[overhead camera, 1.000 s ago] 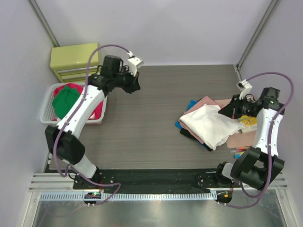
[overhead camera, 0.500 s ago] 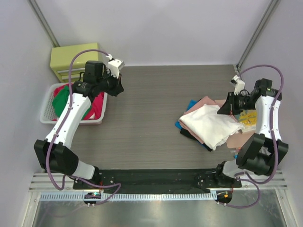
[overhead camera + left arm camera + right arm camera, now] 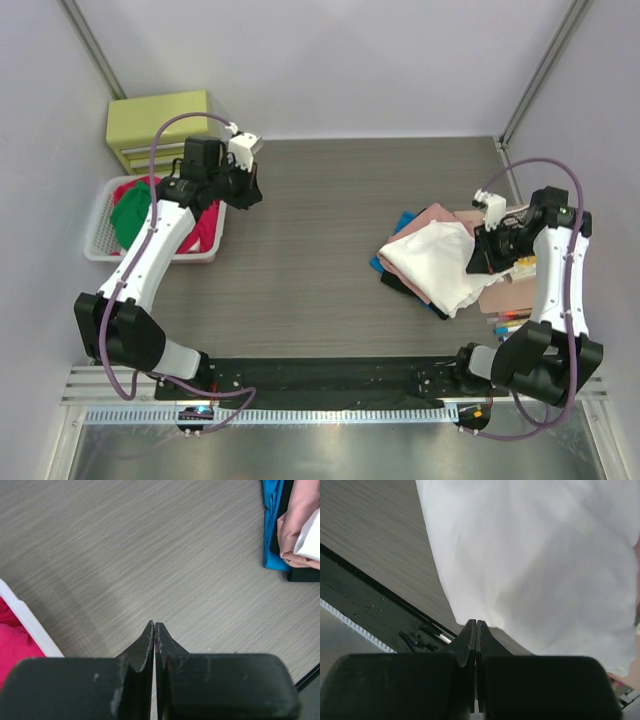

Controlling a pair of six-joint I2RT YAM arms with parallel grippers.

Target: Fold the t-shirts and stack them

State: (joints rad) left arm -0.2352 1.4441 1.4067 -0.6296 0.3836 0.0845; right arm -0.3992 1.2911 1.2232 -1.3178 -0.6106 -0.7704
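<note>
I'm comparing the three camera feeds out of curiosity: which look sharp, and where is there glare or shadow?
Top view: even soft light, sharp throughout, bright sheen on the metal strip. Left wrist view: grey wood-grain table crisp, faint shadow beside the white plastic basket. Right wrist view: white cloth t-shirt washed out and soft, folds barely showing.

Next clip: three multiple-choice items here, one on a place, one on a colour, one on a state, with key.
1. Where on the table does the basket sit? A) centre B) left side C) far right corner
2. Which shirt tops the right pile? A) white B) green C) black
3. The left hand is: A) open B) shut on red cloth C) shut, empty
Key: 1 B, the top view shows it at the left edge; 2 A, the white shirt lies uppermost; 3 C, its jaws meet with nothing between.
</note>
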